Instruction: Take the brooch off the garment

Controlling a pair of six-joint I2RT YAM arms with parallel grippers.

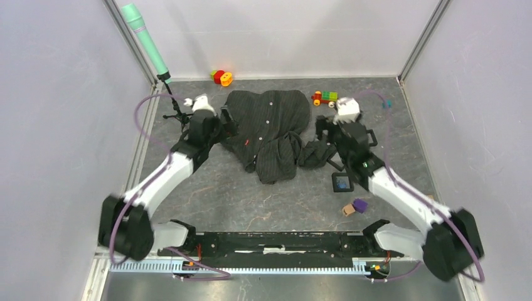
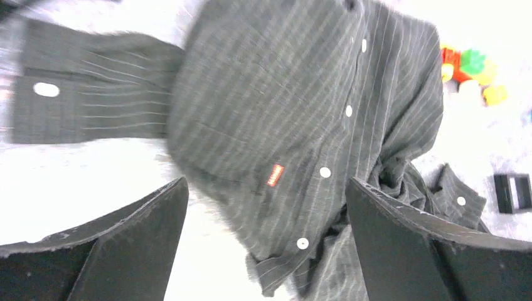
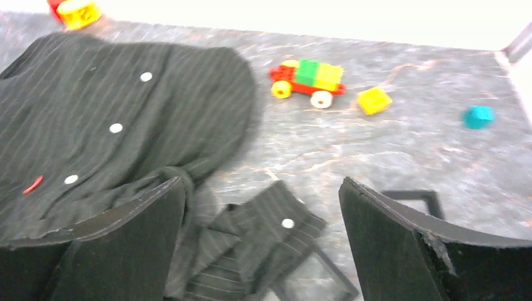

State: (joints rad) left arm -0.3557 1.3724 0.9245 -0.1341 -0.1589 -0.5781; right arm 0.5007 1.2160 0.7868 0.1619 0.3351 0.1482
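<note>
The pinstriped shirt (image 1: 270,128) lies crumpled, a small red piece visible on its front. Your left gripper (image 2: 266,182) hovers at the shirt's left edge, your right gripper (image 3: 260,182) by its right sleeve, both wide open, holding nothing.

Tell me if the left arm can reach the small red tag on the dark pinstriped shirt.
Likely yes: the open left gripper faces the uncovered red tag on the shirt, nothing between.

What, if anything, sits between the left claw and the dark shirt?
Nothing visible does. The left gripper is open and aimed at the shirt, with only its striped cloth showing between the fingers.
</note>
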